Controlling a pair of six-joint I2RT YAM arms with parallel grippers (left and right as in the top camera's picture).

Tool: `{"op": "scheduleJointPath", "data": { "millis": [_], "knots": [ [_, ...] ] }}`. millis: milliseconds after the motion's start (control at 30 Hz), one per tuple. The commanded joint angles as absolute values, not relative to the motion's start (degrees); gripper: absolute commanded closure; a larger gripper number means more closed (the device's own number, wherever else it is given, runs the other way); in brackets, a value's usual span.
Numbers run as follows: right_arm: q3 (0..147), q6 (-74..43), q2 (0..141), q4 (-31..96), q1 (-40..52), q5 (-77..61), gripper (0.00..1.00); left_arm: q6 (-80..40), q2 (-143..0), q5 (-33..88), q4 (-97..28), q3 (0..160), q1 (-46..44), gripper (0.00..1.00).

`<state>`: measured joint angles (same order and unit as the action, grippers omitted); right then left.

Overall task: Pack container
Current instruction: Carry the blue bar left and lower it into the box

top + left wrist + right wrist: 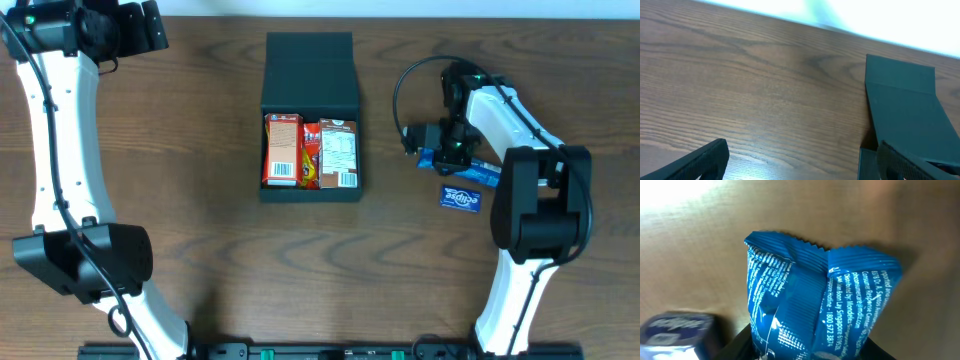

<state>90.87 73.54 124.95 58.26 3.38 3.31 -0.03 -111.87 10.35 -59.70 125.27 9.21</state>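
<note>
Right gripper (449, 153) pinches a crumpled blue packet (815, 300), fingertips cut off in the wrist view; left gripper (800, 156) gapes open.

The overhead camera looks straight down from well above, taking in the whole table (200, 250). The left wrist camera sits high and faces across bare wood toward the container (905, 115) at the right of its frame; overhead, that box lies at centre top. The right wrist camera is pressed close to a blue packet (815, 310), which appears right of centre overhead.
</note>
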Motion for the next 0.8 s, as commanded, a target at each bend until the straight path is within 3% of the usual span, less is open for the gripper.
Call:
{"op": "scheduleJointPath", "data": {
  "millis": [0, 400, 767],
  "knots": [
    [89.1, 69.5, 127.2, 55.0, 4.4, 3.2, 0.71, -0.4, -112.4, 10.6, -60.0, 125.3, 9.3, 0.05],
    [89.7, 53.0, 127.2, 43.2, 7.8, -1.1, 0.75, 0.3, -112.4, 10.6, -60.4, 125.3, 9.3, 0.05],
    [99.2, 38.9, 127.2, 41.5, 10.3, -7.8, 0.81, 2.7, -112.4, 10.1, -63.2, 125.3, 9.4, 0.05]
  ]
}}
